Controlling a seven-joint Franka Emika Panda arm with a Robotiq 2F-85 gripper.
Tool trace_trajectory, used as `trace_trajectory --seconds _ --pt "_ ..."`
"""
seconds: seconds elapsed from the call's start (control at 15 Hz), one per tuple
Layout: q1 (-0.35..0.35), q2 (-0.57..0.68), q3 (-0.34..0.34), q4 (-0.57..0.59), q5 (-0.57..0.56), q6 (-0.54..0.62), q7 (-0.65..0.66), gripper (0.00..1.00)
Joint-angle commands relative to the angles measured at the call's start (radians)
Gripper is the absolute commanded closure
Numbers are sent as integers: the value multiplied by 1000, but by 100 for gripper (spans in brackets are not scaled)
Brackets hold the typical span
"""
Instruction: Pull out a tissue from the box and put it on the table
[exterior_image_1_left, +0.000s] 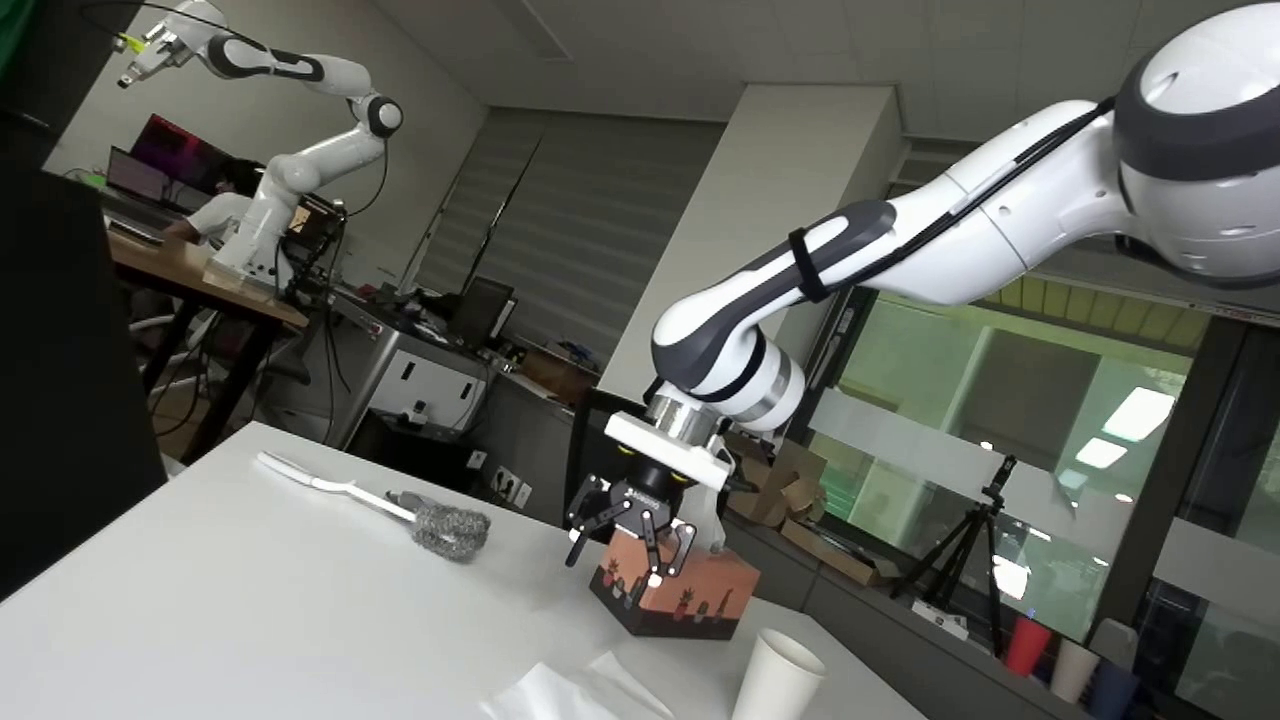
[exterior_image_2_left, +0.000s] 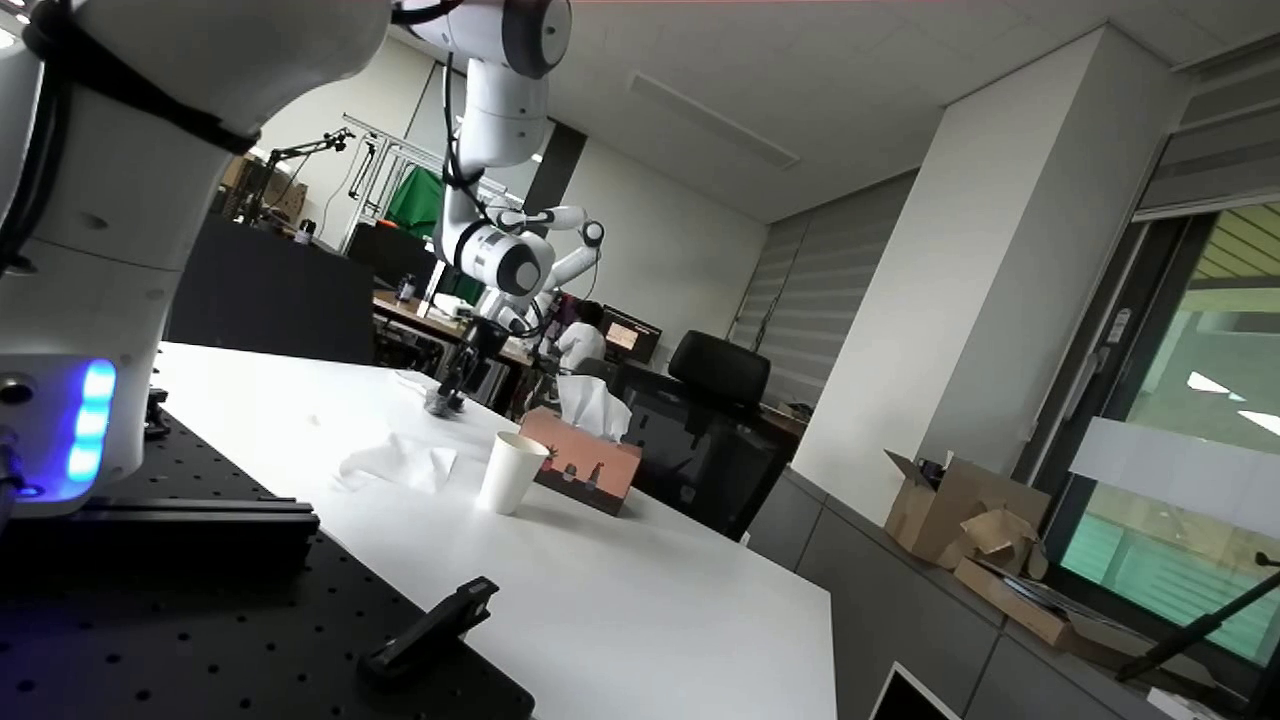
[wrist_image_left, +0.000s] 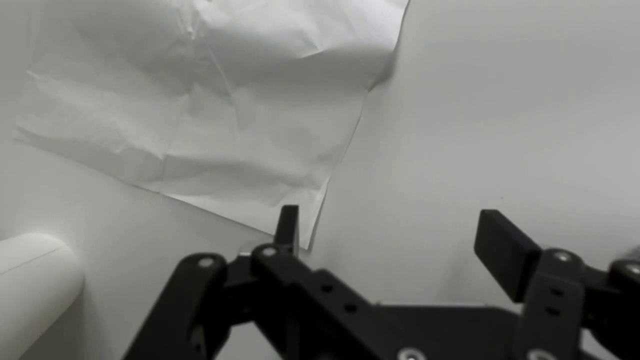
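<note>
Tissue (wrist_image_left: 225, 110) lay spread on the table (wrist_image_left: 500, 125) in the wrist view, one corner showing just beside a finger of the end effector (wrist_image_left: 390, 230), which stood wide with nothing held; contact could not be confirmed. Any low move risked catching that corner and dragging the tissue. In an exterior view, the tissue box (exterior_image_1_left: 690, 595) showed behind the end effector, depth between them uncertain. In an exterior view, a cup (exterior_image_2_left: 512, 475) stood upright near tissue and box, liable to topple under a careless sideways sweep
</note>
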Motion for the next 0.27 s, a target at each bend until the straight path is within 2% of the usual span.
trace_trajectory --seconds 0.0,0.07,0.2 --pt "-9 -18 8 -11 -10 -11 6 3" --pt "-10 -31 6 -22 -11 -14 6 0" --pt "-11 -42 6 -35 -11 -14 6 0"
